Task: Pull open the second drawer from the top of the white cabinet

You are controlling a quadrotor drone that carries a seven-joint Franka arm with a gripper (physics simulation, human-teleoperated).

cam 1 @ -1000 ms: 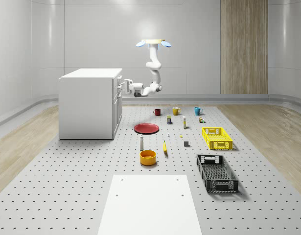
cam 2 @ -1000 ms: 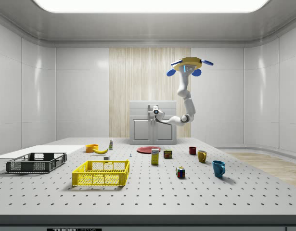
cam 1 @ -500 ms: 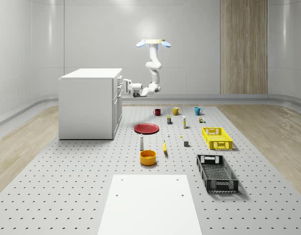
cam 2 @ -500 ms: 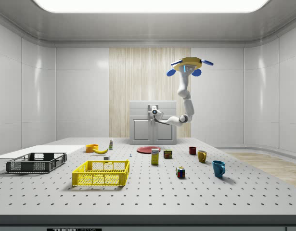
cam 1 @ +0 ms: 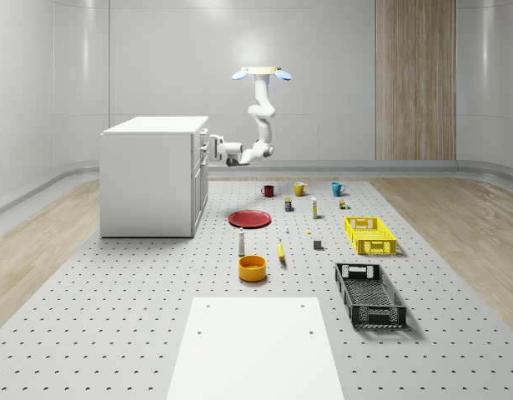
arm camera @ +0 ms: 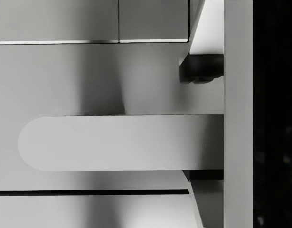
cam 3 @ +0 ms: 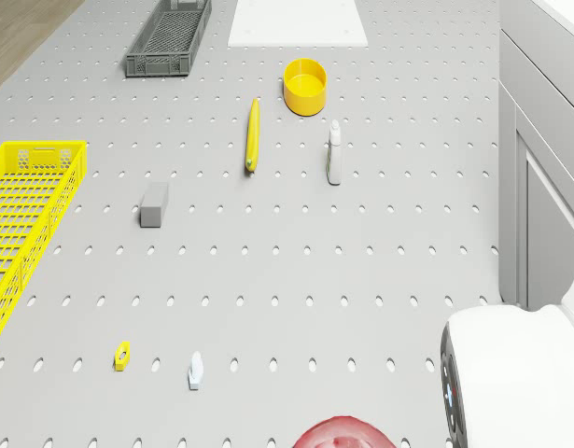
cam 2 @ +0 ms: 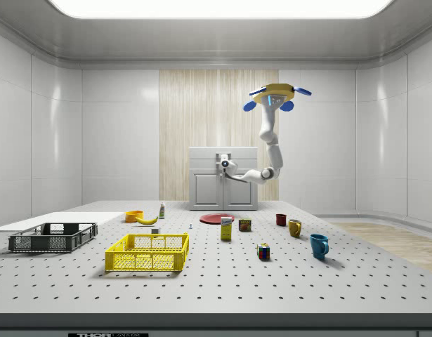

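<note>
The white cabinet (cam 1: 152,175) stands at the whole-scene view's left, and its front faces the side camera (cam 2: 224,184). The drone (cam 1: 262,73) hovers in the air in front of that face (cam 2: 275,95). Its arm bends down and across to the upper drawers. My gripper (cam 1: 208,149) is right at the drawer front (cam 2: 225,163). In the wrist view a flat rounded handle (arm camera: 117,142) lies across a drawer panel with seams above and below. The gripper (arm camera: 202,126) is open; one dark-padded finger (arm camera: 201,69) sits above the handle and the other below.
On the pegboard floor lie a red plate (cam 1: 249,218), orange bowl (cam 1: 252,267), banana (cam 3: 253,133), white bottle (cam 3: 334,152), mugs (cam 1: 299,189), a yellow crate (cam 1: 369,234) and a black crate (cam 1: 369,293). A white mat (cam 1: 256,346) lies near the front.
The gripper has crept closer to the cabinet's front over the last second. The drone has held its place.
</note>
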